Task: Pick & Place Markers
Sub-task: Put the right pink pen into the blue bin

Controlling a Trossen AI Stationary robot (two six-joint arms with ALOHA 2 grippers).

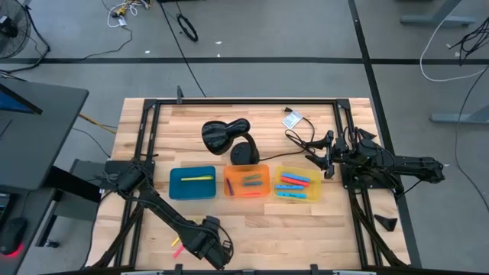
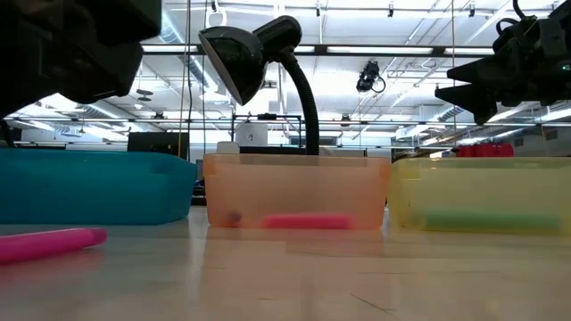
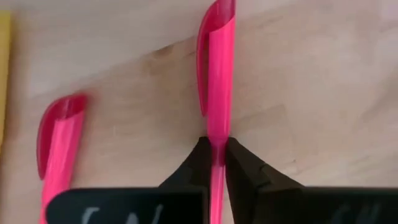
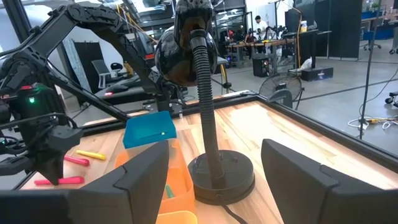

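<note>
Pinched between the left gripper's [image 3: 216,163] dark fingertips [image 3: 198,165] is a pink marker [image 3: 216,74], its long axis running straight away from the wrist camera, far end resting on the wood. Just beside it lies a second pink marker [image 3: 57,146], roughly parallel, and a yellow one shows at that picture's edge. From above, this gripper [image 1: 216,252] sits low at the table's [image 1: 252,229] near edge, left of centre, with the loose pink marker [image 1: 176,246] just to its left.

Going left to right along the row of trays: the blue tray [image 1: 192,183] holds one yellow marker [image 1: 198,178] lying along the tray's length; the orange tray [image 1: 246,182] holds several markers, some orange or red, long axes mostly left-right; the yellow tray [image 1: 297,184] holds blue and red markers, slightly tilted from left-right. A black lamp [image 1: 226,137] stands behind the orange tray.

At the right, the right gripper [image 4: 214,180] hangs above the table beyond the yellow tray, fingers spread wide and holding nothing, pointing toward the lamp's base.
</note>
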